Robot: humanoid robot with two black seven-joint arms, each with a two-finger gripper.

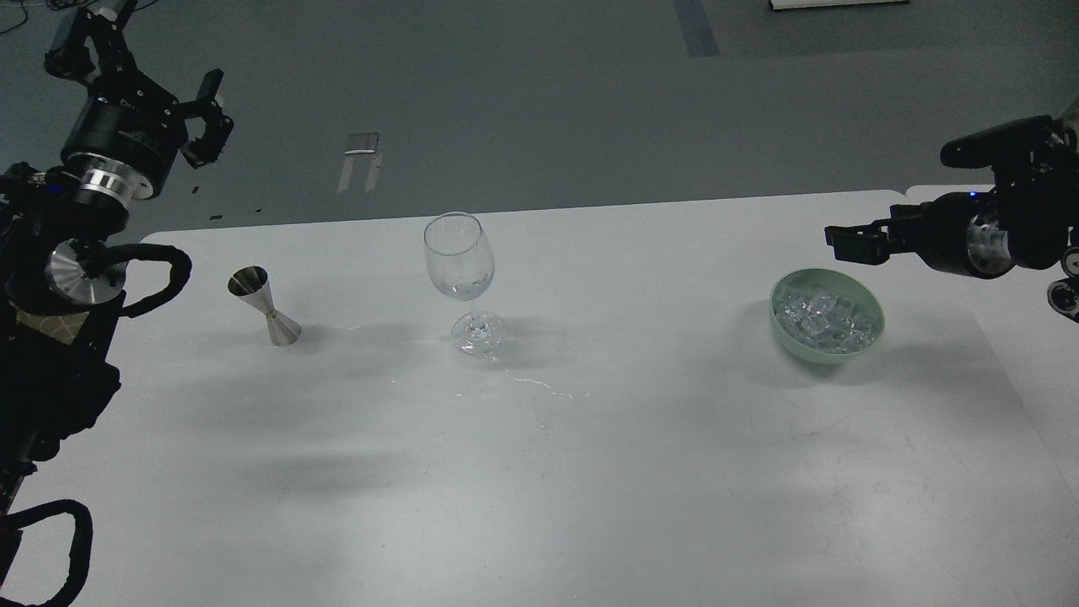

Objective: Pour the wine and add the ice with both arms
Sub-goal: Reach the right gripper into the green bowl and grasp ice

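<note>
On the white table (590, 472), the steel jigger (264, 305) stands left of the clear stemmed glass (460, 278) and the green bowl (826, 316) of ice (822, 314) right, one per arm (sensibly); left gripper (206, 118) spread, right gripper (843, 240) cannot be told.

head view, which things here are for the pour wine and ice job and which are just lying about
For the job:
glass
jigger
ice
bowl
left end effector
right end effector

Lying about:
floor plate
spilled drops
</note>
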